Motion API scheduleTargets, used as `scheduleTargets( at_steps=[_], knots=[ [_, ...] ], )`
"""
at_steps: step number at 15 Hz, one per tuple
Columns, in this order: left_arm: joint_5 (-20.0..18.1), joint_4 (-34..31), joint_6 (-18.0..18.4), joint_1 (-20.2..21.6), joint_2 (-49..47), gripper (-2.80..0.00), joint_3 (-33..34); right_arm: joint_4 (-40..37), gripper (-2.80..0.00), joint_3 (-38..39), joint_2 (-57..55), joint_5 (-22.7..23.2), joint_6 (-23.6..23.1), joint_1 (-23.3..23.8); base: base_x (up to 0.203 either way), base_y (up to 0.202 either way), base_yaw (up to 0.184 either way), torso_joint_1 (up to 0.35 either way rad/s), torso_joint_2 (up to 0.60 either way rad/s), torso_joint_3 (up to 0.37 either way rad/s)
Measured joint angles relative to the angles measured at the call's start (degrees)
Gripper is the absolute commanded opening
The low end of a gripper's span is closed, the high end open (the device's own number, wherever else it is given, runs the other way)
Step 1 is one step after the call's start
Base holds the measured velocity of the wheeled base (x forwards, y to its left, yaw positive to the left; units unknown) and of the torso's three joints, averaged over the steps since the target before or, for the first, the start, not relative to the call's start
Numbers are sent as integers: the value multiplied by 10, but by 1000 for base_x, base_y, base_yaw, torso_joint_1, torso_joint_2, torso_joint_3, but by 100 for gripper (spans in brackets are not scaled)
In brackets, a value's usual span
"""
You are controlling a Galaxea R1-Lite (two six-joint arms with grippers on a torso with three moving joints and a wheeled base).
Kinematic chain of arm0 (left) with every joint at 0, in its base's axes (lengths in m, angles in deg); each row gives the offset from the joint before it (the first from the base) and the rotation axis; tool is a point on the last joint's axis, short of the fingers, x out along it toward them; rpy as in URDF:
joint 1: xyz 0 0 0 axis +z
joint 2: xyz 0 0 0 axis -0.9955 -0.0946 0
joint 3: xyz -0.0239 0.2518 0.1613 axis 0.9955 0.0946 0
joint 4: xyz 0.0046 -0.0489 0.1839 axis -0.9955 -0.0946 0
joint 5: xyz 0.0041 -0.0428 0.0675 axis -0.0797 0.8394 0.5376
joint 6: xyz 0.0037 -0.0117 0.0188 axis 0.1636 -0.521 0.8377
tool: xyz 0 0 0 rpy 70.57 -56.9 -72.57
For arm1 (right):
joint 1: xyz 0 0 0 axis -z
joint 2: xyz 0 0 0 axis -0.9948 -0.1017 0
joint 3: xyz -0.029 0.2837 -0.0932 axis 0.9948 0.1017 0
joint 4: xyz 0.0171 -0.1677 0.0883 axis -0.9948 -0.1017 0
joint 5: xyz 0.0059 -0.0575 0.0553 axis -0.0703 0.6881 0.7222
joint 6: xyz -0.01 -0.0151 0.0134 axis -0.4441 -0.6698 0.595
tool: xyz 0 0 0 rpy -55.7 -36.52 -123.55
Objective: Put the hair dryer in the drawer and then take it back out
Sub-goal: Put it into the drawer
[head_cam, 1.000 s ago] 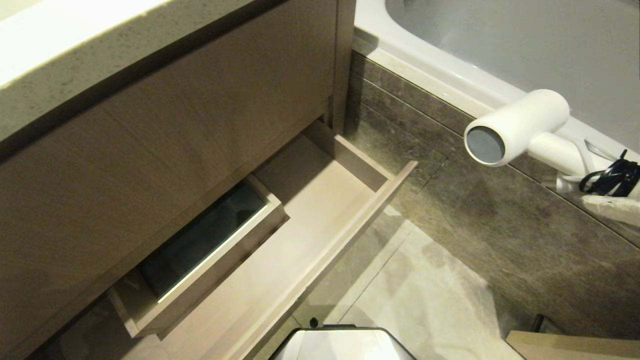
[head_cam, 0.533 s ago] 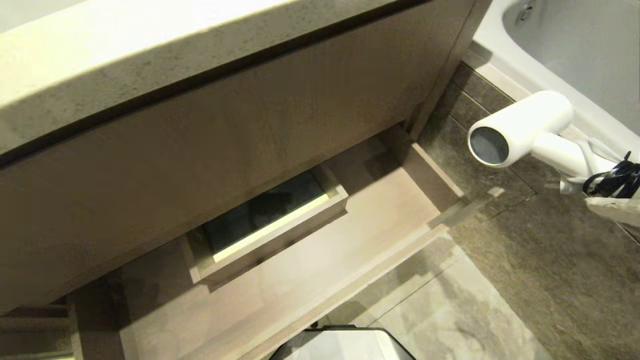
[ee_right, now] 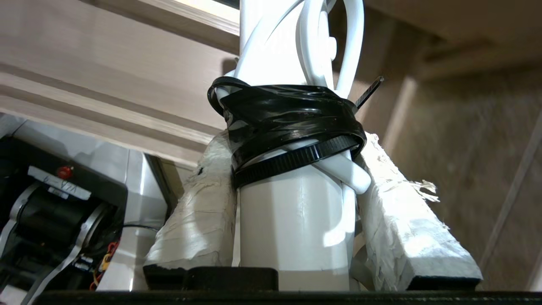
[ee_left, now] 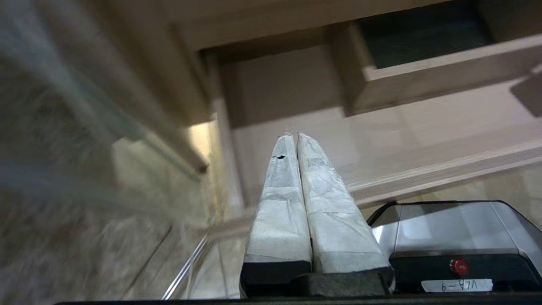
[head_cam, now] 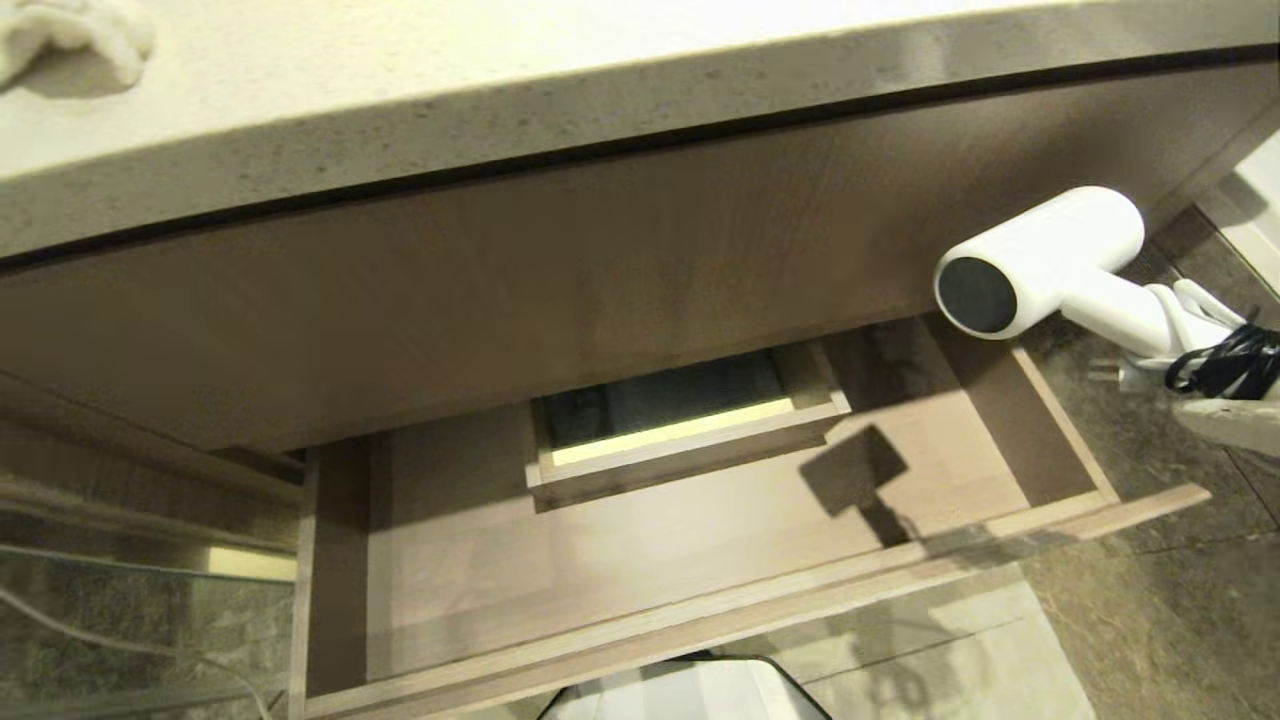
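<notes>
Right claw (ee_right: 292, 178): both padded fingers (ee_right: 199, 212) pressed against the handle of the hair dryer (head_cam: 1050, 265), one on each side, so it stands partly open around the handle and has firm hold of it. Coiled white cord sits bound to the handle by a black strap (ee_right: 288, 123), just beyond the fingertips.

Position of the dryer: held in the air at the right of the head view, above and just outside the right end of the drawer (head_cam: 700, 540), not yet inside it. Barrel's long axis runs roughly level, dark round end facing the left of the head view, toward the drawer; handle slants back down toward the claw at the right edge.

Key relation: the open drawer floor lies below and to the left of the dryer. Judged next move is a carry leftward over the right side wall, then down onto the bare floor in front of the boxed cut-out (head_cam: 690, 430) at mid-back (the cut-out takes up the back middle, so the front strip is the roomier landing spot). Right arm is plainly the nearer one.

Left claw (ee_left: 296, 144): fingers pressed together, holding nothing, parked low near the drawer's left front corner.

Counts: one hair dryer, one open drawer, one cut-out, two claws. A pale cloth (head_cam: 75, 40) lies on the vanity surface (head_cam: 500, 90) above.
</notes>
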Motion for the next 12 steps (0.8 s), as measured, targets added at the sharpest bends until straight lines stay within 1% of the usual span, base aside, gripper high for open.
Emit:
scheduleTargets(
  at_steps=[1,12],
  knots=[
    [0,0,0,0,0,-280,0,-2,-280,1,0,0,0,0,-1,-4,89,5,1,7],
    [0,0,0,0,0,-280,0,-27,-280,9,7,0,2,0,0,0,0,0,0,0]
  ],
)
